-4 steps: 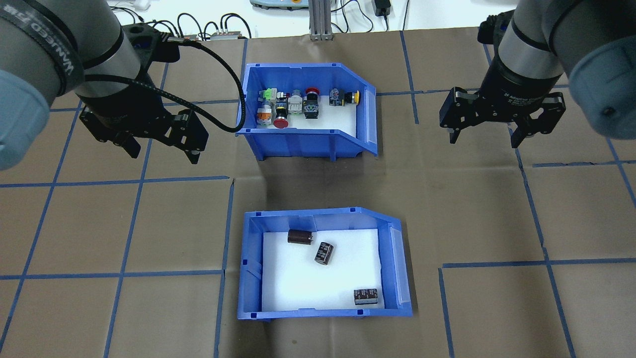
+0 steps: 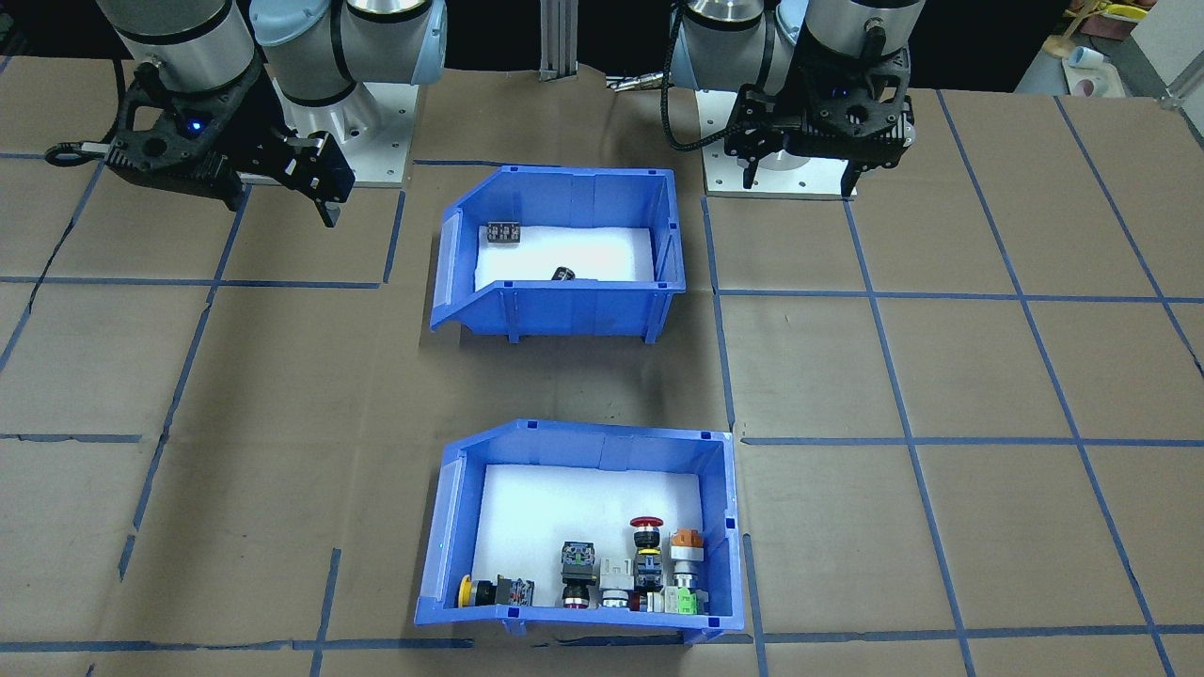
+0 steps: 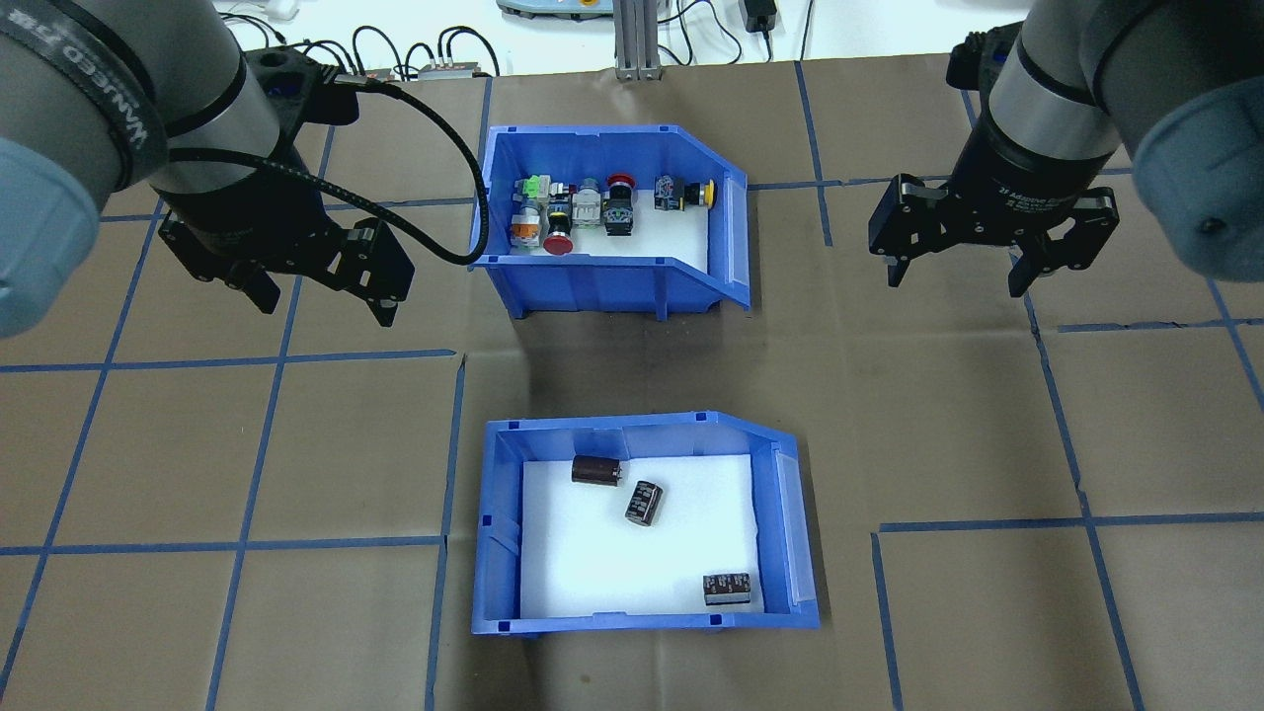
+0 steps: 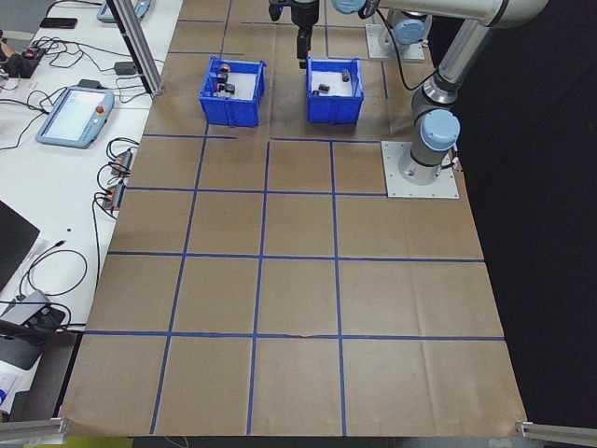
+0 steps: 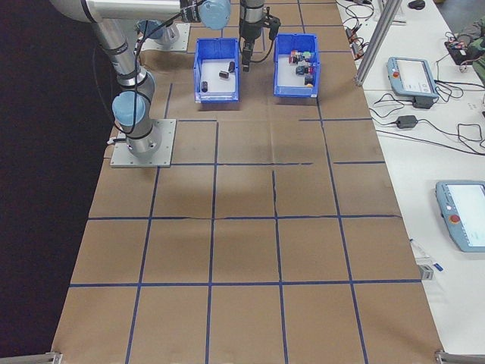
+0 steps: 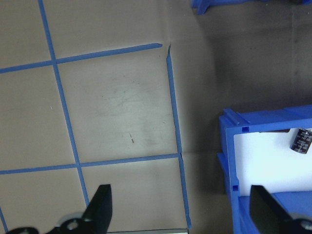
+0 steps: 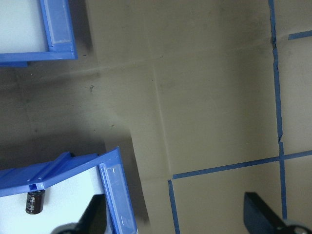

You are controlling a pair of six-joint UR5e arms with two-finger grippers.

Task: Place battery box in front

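Both grippers hang above the brown paper-covered table (image 3: 968,415) with nothing in them: the left gripper (image 3: 321,296) has its two black fingers spread wide over a taped square to the left of the bins, and the right gripper (image 3: 953,276) is likewise spread apart, off to the right of the far bin. Between them, on the robot's near side of the table, sits the battery box (image 3: 494,553), a blue plastic open-top bin with a sloped, cut-down front wall on its right end and a bright white liner across its floor. Three dark cylindrical batteries lie loose on that liner: one brown-black one (image 3: 596,471) near the back wall, a second (image 3: 644,503) just beside it and tilted at an angle, and a third (image 3: 726,588) apart from them in the corner by the low front wall. Farther from the robot stands the button bin (image 3: 602,286), the same blue shape, holding a row of coloured push-buttons and switches (image 3: 592,207). Blue tape lines (image 3: 257,449) divide the table into squares.
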